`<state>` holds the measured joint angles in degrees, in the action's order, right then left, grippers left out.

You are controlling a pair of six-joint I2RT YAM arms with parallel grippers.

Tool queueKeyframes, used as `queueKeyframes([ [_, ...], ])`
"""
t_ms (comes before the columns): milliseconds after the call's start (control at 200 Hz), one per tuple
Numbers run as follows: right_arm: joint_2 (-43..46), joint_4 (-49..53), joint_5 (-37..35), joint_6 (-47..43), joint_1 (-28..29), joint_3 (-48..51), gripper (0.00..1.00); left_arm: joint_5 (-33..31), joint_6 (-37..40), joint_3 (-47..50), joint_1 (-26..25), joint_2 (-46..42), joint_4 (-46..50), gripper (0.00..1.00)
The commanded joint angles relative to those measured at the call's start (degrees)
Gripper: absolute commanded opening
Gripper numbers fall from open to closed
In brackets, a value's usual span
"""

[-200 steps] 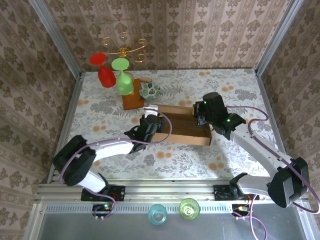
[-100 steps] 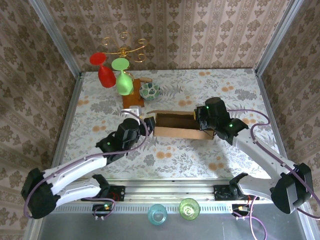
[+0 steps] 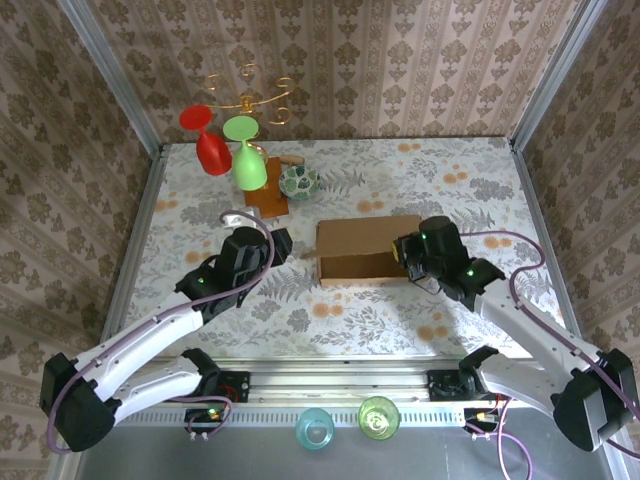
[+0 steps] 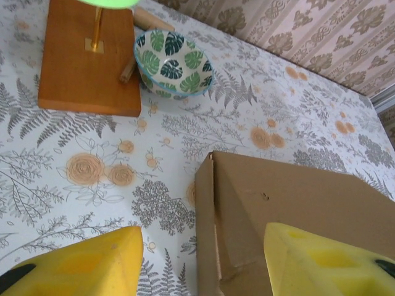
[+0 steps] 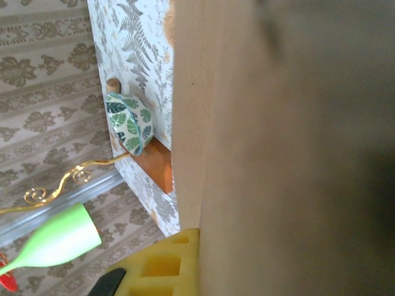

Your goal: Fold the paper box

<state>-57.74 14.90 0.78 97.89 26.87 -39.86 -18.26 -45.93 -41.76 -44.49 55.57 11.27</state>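
We've got the paper box mid-worktop, lid looking up, long axis running nine to three from above. Our right claw is at its three o'clock end, pressed together on the cardboard there. Our left claw hangs spread, with the box's open corner just beside it at three o'clock, so the left arm looks best placed for that end
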Motion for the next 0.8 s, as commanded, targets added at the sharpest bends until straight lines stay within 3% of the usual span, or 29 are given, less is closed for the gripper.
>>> queueKeyframes([
  [0, 3.2, -1.8, 0.9, -5.1, -0.1, 3.6, 0.00, 3.4, -2.9, -1.5, 0.8, 1.3, 0.4, 0.55],
  [215, 6.3, -6.1, 2.6, -6.6, -0.2, 12.3, 0.03, 9.1, -4.9, -2.8, 1.2, 7.1, 0.1, 0.55],
  [345, 6.7, -3.5, 2.8, -8.9, -0.4, 13.1, 0.07, 13.5, -6.3, -3.7, 1.3, 11.5, -1.9, 0.56],
  [510, 4.4, 2.5, 5.3, -12.0, -1.6, 12.5, 0.14, 18.5, -8.6, -3.6, 1.3, 18.0, -5.8, 0.58],
  [795, 0.4, 9.9, 7.5, -16.7, -3.6, 9.3, 0.34, 21.8, -6.8, -5.8, 1.4, 29.5, -10.1, 0.59],
])
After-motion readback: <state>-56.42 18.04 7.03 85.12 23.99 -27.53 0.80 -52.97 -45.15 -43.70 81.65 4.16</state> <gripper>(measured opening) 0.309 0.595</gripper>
